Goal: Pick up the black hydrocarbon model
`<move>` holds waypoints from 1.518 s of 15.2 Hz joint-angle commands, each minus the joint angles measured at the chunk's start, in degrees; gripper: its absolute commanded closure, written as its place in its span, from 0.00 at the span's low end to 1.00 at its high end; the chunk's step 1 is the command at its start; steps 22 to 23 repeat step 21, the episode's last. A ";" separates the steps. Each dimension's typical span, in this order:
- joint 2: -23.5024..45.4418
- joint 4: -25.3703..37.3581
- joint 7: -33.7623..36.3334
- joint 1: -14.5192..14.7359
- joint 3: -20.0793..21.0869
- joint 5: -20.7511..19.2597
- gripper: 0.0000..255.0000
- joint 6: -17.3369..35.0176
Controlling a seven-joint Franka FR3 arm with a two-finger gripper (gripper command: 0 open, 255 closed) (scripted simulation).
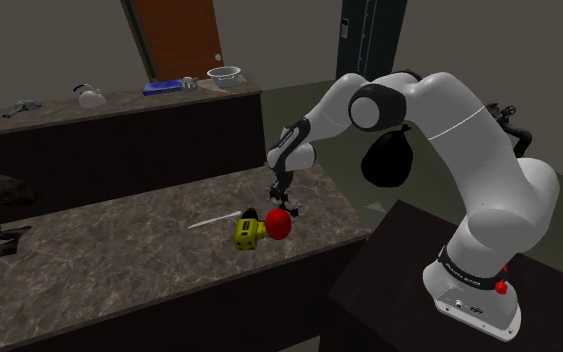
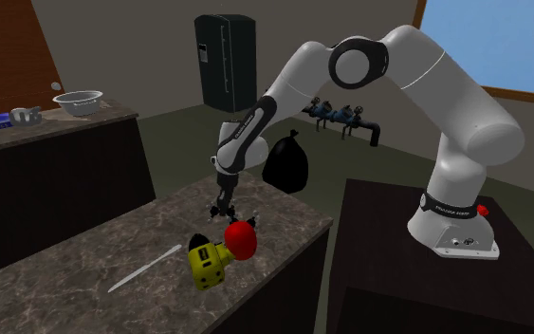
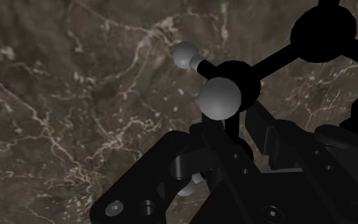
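Observation:
The black hydrocarbon model (image 3: 236, 77) is a cluster of black balls and smaller grey balls joined by black sticks. My black gripper (image 3: 234, 139) is shut on it, with a black part of it clasped between the fingers. In the shoulder view the gripper (image 1: 281, 196) points down over the marble counter (image 1: 119, 270), the model (image 1: 289, 206) hanging at its tips just above a red ball. The second exterior view has the gripper (image 2: 223, 203) and the model (image 2: 229, 214) low over the same counter (image 2: 84, 304).
A yellow block with a red ball (image 1: 279, 224) on it lies right beside the gripper, and a thin pale rod (image 1: 212, 220) beside that. A black bag (image 1: 387, 160) sits behind the arm. The back shelf holds a bowl (image 1: 224, 73), a kettle (image 1: 90, 96) and a blue item (image 1: 169, 87).

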 commanded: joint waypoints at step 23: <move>-10.16 -4.45 2.21 1.06 -1.60 -1.25 1.00 -5.73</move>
